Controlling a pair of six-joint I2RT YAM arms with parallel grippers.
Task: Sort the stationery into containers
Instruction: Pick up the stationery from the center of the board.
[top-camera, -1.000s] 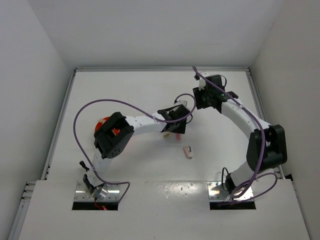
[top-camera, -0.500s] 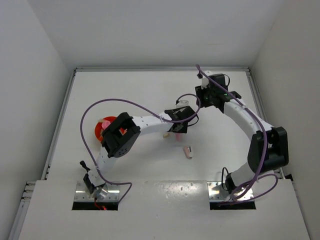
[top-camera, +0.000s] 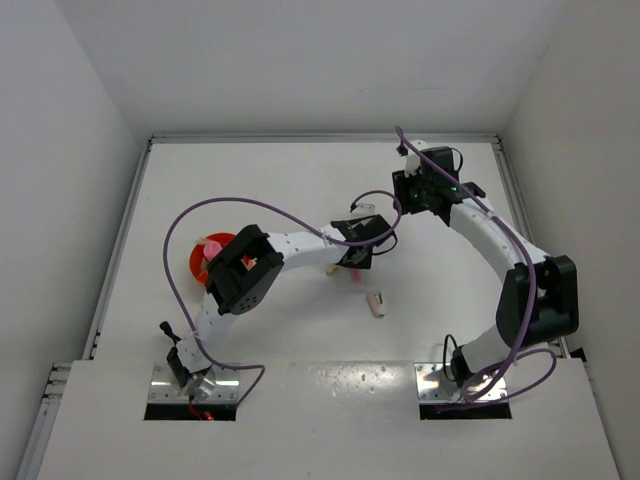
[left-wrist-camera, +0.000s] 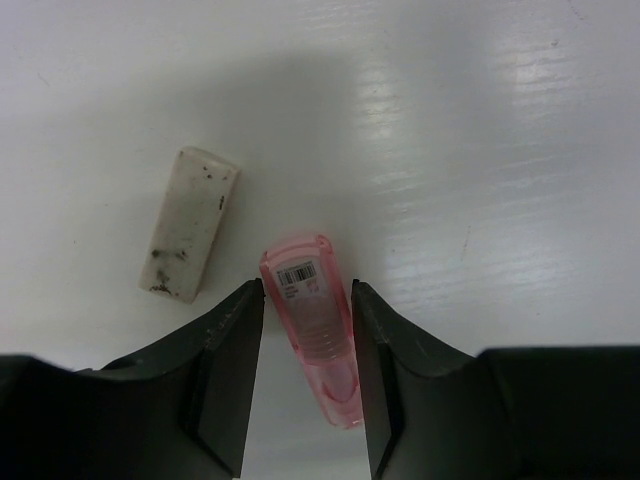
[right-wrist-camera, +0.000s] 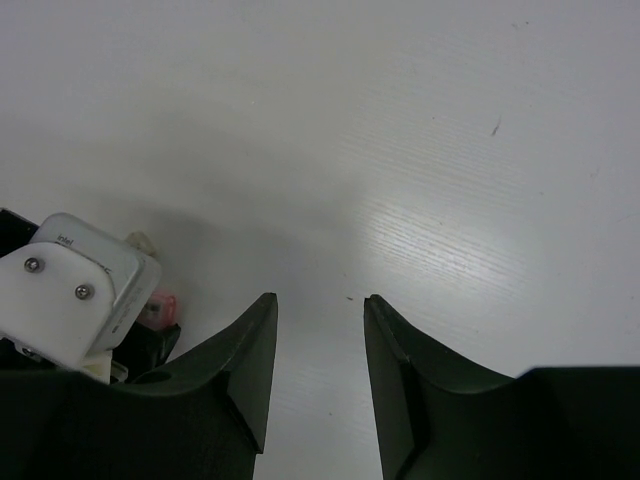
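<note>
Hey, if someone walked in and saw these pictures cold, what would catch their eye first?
Probably the bright orange bowl at the left of the table, half hidden behind the left arm. Next, the translucent pink piece lying between the fingers of the left gripper, with a smudged beige eraser just beside it.

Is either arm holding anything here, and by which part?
The left fingers flank the pink translucent tube at mid-length, seemingly touching; a firm grip cannot be told. The right gripper is open, empty.
</note>
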